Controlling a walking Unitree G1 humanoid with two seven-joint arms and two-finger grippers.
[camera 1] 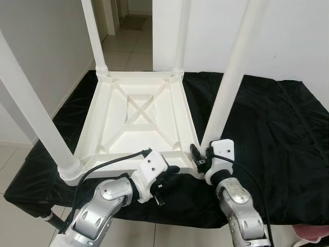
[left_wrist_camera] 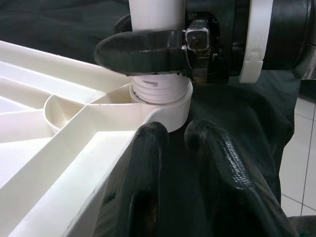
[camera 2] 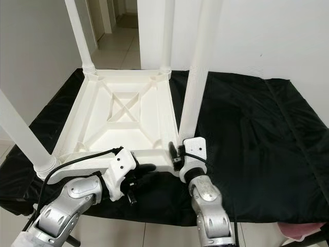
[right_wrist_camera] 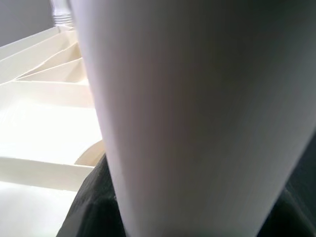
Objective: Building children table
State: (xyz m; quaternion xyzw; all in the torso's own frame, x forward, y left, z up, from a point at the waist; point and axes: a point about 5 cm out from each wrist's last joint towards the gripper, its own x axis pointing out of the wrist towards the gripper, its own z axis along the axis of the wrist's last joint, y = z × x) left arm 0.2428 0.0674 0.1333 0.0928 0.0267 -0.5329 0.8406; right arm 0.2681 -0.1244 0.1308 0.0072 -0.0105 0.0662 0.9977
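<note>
On a black cloth lies one upturned tabletop with four legs. The right pincer clamps the near-right leg at its base. The left pincer, fingers nearly together, presses the tabletop's rim, holding nothing.

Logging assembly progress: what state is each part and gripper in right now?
Tabletop: upside down on the black cloth.
Near-right leg: upright in its corner socket, threads showing at the base.
Other three legs: upright in their corners.
Right gripper: jaws clamped on the near-right leg's base.
Left gripper: at the tabletop's near edge by that socket, jaws close together, holding nothing.
</note>
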